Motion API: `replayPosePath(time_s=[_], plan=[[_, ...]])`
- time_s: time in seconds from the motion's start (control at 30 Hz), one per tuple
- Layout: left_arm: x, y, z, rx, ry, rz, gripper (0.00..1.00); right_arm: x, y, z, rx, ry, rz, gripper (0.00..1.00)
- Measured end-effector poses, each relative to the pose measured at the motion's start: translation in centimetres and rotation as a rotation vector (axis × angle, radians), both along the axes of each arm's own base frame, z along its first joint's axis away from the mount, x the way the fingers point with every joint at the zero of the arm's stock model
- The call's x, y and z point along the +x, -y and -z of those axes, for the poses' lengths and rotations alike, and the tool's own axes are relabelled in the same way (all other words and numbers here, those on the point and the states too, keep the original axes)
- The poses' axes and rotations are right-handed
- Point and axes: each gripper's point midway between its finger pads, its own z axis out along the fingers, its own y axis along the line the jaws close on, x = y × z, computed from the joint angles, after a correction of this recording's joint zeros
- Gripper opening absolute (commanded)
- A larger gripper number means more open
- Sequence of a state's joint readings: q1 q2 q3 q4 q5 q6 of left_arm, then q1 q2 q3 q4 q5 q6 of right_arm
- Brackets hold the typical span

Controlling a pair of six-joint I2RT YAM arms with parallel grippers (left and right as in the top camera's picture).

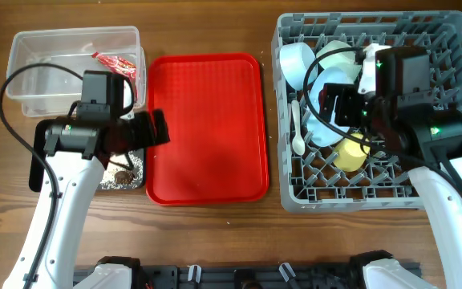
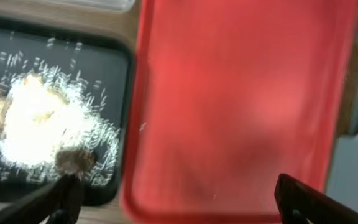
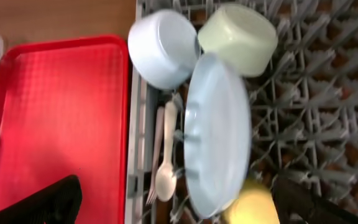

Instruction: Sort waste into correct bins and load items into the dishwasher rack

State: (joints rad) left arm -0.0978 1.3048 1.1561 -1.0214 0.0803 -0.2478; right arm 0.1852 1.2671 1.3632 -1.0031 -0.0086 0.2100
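Observation:
The grey dishwasher rack at the right holds a pale blue bowl, a pale green bowl, a pale blue plate on edge, a yellow cup, and a white spoon and fork. My right gripper hangs open and empty above them. The clear tub holds the red-and-white wrapper. The black tray holds brown food scraps among scattered white rice. My left gripper is open and empty over the tray's right edge. I cannot make out the white scrap.
The red serving tray lies bare between the bins and the rack, and also shows in the left wrist view and the right wrist view. My left arm covers most of the black tray from above.

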Motion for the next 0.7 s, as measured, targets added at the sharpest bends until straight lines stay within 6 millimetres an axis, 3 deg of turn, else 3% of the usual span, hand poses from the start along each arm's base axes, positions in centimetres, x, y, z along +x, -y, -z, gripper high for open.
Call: replayPosePath(time_s=[0.1,0.17,0.27,0.33,0.43,0.7], plan=[[-2.2,-0.6,0.3,0.010,-0.070,-0.004,1.00,-1.0,-0.5,0.6,0.042,-0.047,-0.008,1.00],[-2.9,-0.6,-2.2,0.000,0.049,-0.001,1.00,-2.2,-0.5,1.4,0.053,-0.053,-0.013,1.00],[-6.1,-1.0,-7.1,-0.011,0.359,0.013,1.00,-4.9,-0.2,0.8,0.085,0.121,-0.033,1.00],[-8.4,-1.2,-8.6,-0.020,0.486,0.012,1.00,-7.1,0.2,-0.6,0.100,0.253,-0.047,1.00],[-10.9,-1.4,-10.9,-0.029,0.628,0.009,1.00,-9.3,0.6,-0.7,0.098,0.282,-0.052,1.00],[-12.4,-1.6,-10.0,-0.027,0.598,0.009,1.00,-8.8,0.5,1.6,0.083,0.184,-0.050,1.00]])
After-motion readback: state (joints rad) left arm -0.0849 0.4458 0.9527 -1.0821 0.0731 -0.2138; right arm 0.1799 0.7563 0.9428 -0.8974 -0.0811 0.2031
